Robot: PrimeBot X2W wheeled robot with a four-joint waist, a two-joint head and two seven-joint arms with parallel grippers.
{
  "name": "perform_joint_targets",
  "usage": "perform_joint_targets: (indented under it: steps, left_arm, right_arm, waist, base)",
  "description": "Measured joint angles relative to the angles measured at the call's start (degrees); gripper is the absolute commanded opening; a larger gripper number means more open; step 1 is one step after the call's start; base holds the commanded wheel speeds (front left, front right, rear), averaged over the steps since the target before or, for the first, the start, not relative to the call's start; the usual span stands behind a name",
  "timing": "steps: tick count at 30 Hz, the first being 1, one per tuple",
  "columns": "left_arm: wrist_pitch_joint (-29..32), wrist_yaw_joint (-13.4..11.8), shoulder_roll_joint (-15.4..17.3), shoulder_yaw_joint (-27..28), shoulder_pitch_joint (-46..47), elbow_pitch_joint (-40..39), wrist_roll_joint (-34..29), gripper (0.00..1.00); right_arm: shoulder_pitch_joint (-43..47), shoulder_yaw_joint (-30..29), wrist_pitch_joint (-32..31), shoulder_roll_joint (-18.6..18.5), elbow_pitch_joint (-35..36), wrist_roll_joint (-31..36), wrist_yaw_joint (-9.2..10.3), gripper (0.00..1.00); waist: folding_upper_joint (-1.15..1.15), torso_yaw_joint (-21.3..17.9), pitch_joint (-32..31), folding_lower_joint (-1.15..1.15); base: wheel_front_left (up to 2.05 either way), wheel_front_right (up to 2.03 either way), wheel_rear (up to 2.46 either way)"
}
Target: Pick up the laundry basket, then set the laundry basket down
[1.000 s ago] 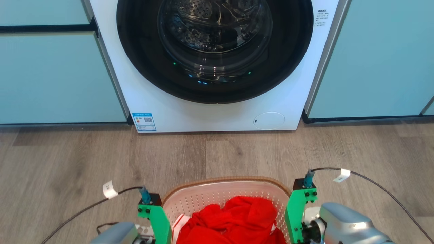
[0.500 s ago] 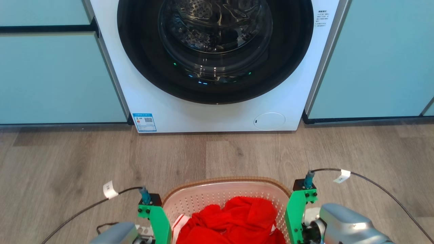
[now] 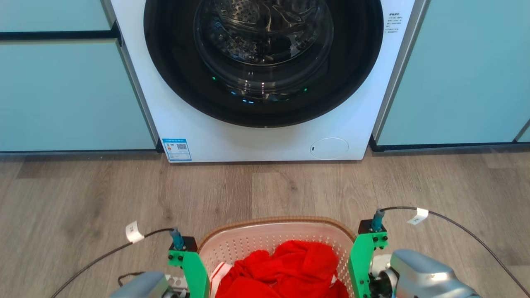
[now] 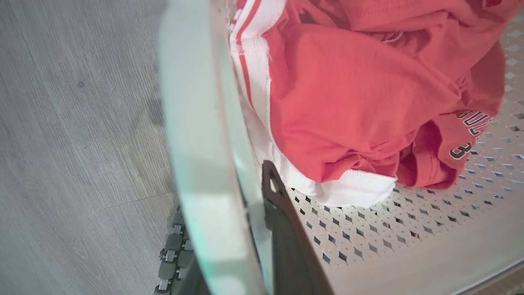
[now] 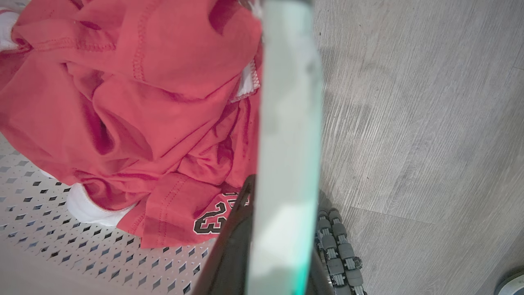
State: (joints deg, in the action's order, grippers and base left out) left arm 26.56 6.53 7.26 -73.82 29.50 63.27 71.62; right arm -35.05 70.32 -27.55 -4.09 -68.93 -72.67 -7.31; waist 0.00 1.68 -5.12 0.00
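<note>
The basket (image 3: 273,219) sits upright in front of the washer (image 3: 232,140), well apart from it, mouth up, rounded far wall facing the machine. It lines up roughly with the washer's round door (image 3: 265,62). The bottom edge of the head view cuts off the near half, so I can't call the long axis. Red clothes (image 3: 285,269) with white trim are heaped inside on the perforated bottom, and a printed number shows on one fold.

The left gripper (image 4: 221,192) is clamped on the basket's left wall. One dark finger (image 4: 282,229) runs down inside against the wall, the ridged one sits just outside, and the rim is pinched in the narrow gap. The right gripper (image 5: 288,194) mirrors it on the side to the washer's right: inner finger (image 5: 239,213) beside the clothes, ridged finger outside, jaws nearly closed on the pale rim.

In the head view, green wrist mounts flank the basket, and a tagged cable (image 3: 455,225) arcs off each. Bare wood floor (image 3: 265,186) fills the stretch up to the washer. Pale blue cabinets (image 3: 70,91) stand on either side of it.
</note>
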Motion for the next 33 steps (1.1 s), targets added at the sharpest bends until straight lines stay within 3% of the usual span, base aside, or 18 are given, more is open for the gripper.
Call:
perform_joint_targets:
  steps: [33]
  left_arm:
    - [0.01, 0.0, -0.1, -0.12, 0.0, 0.19, 0.07, 0.0]
  right_arm:
    - [-0.24, 1.64, 0.46, 0.0, -0.27, -1.74, 0.0, 0.0]
  waist:
    - [0.0, -0.08, 0.38, 0.0]
  base:
    - [0.0, 0.0, 0.0]
